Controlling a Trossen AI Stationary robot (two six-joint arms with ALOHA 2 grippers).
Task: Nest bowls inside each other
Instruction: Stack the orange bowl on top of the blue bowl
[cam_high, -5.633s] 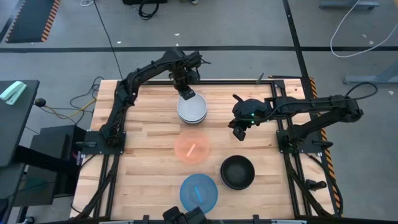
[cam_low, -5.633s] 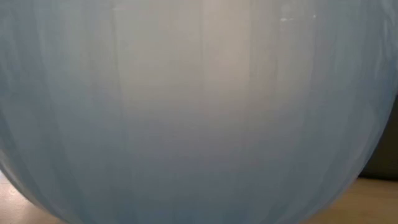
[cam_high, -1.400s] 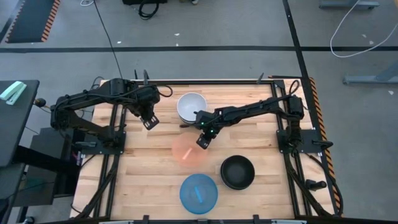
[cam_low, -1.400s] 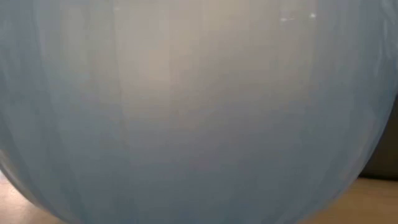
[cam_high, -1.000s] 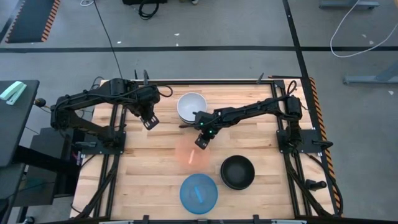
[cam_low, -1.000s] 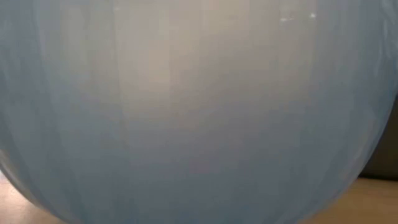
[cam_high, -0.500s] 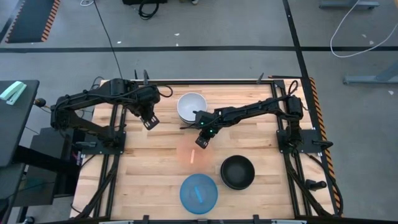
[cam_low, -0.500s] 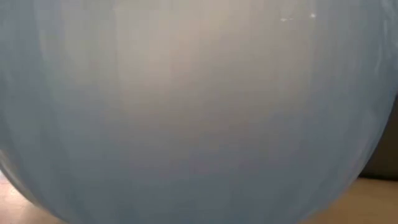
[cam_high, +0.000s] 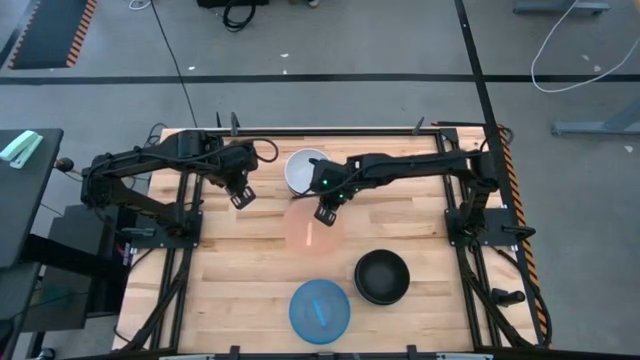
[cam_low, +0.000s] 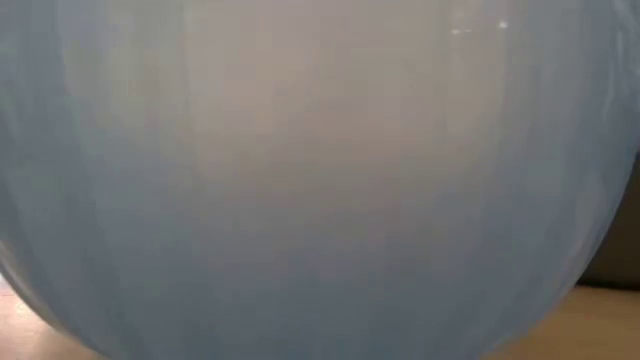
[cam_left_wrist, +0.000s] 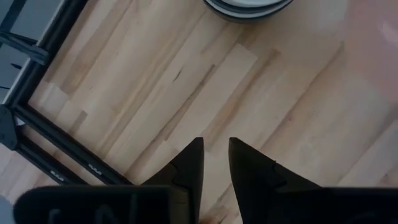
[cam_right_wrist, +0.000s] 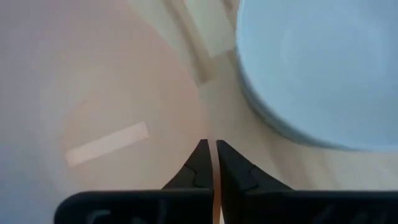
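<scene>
Tabletop: right pincer (cam_high: 324, 214) pinches pink bowl (cam_high: 307, 230).

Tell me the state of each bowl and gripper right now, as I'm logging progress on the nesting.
White bowl stack: nested, upright, at the table's far side.
Salmon-pink bowl: rim pinched by the right gripper, beside the white stack, not yet nested.
Black bowl: upright, alone, untouched.
Blue bowl: upright, alone, at the near edge.
Right gripper: shut on the pink bowl's rim.
Left gripper: empty, fingers slightly apart, left of the white stack.

Translucent pink bowl (cam_high: 311, 228), wooden table (cam_high: 240, 280)
</scene>
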